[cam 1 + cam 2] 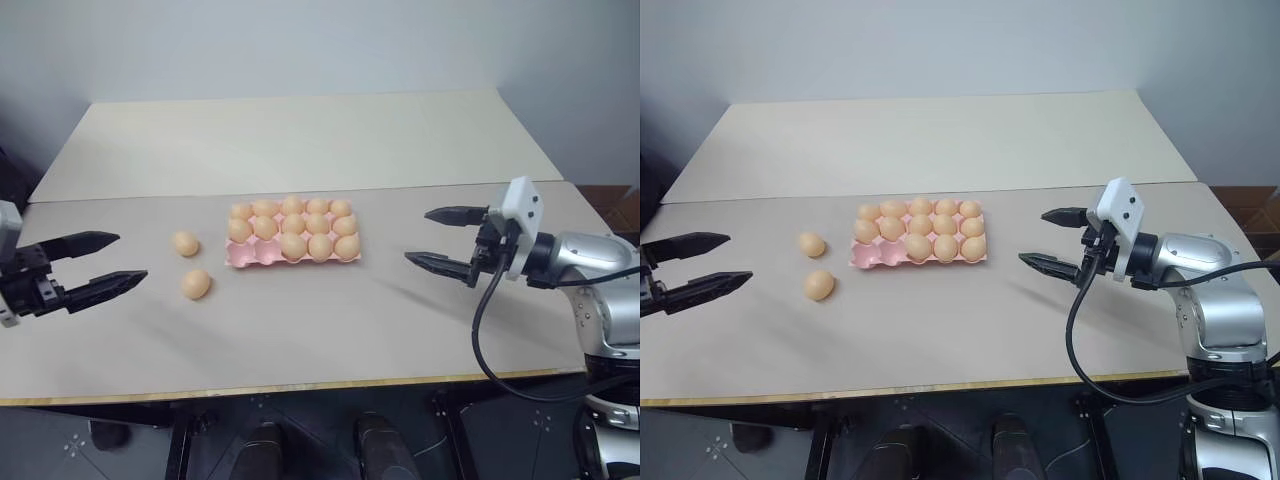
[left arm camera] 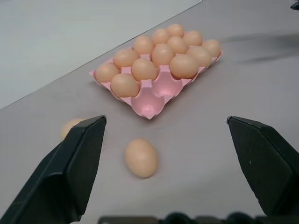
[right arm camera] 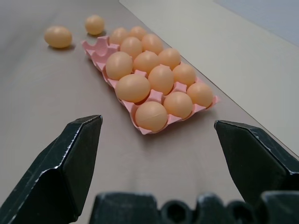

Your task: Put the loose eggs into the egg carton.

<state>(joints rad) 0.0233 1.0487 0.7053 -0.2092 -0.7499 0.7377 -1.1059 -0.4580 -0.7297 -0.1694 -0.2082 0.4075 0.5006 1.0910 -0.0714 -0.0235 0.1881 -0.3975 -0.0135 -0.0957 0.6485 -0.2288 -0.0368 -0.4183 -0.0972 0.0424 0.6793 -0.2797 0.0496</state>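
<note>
Two loose eggs, pale orange, lie on the table left of the egg carton: one (image 1: 185, 243) farther back, one (image 1: 196, 284) nearer the front. The egg carton (image 1: 248, 257) is a pink tray holding several eggs; its front-left cups show bare pink. My left gripper (image 1: 132, 257) hovers open to the left of the loose eggs, pointing at them, nothing between its fingers. In the left wrist view the nearer egg (image 2: 140, 157) lies between the spread fingers' lines. My right gripper (image 1: 417, 236) hangs open and empty to the right of the carton, well apart from it.
The beige table's front edge (image 1: 300, 385) runs close below both arms. A second tabletop (image 1: 300, 140) joins behind the carton along a seam, with a pale wall beyond. A black cable (image 1: 480, 340) loops under the right wrist.
</note>
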